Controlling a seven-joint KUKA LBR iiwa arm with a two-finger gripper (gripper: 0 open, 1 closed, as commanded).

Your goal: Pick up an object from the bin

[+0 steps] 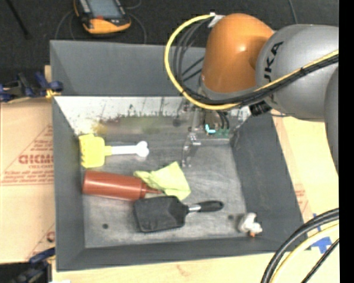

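1. Gripper (186, 160) hangs tip down just beyond the far right corner of the yellow cloth (167, 179). I cannot tell how far it is open, whether it has hold of anything, or whether it touches the cloth.
2. The yellow cloth is the thing nearest the gripper. It lies crumpled on the floor of the grey bin (261, 175), about mid-floor.
3. A red bottle (113, 185) lies on its side just left of the cloth, its narrow end reaching the cloth's edge.
4. A yellow brush (93, 150) with a white handle lies left of the cloth and farther back, near the bin's left wall.
5. A black spatula (158, 213) lies just in front of the cloth, its black handle pointing right.
6. A small white and orange thing (249, 224) sits well right of the cloth, in the near right corner of the bin.
7. Outside the bin, far behind the cloth and to its left, an orange and black device (101, 13) lies on a dark floor.
8. The grey arm (301, 69) comes in from the right, behind the cloth, and bends down at an orange cover (235, 52). Yellow cables (172, 52) loop past the cover, and the wrist points straight down into the bin.
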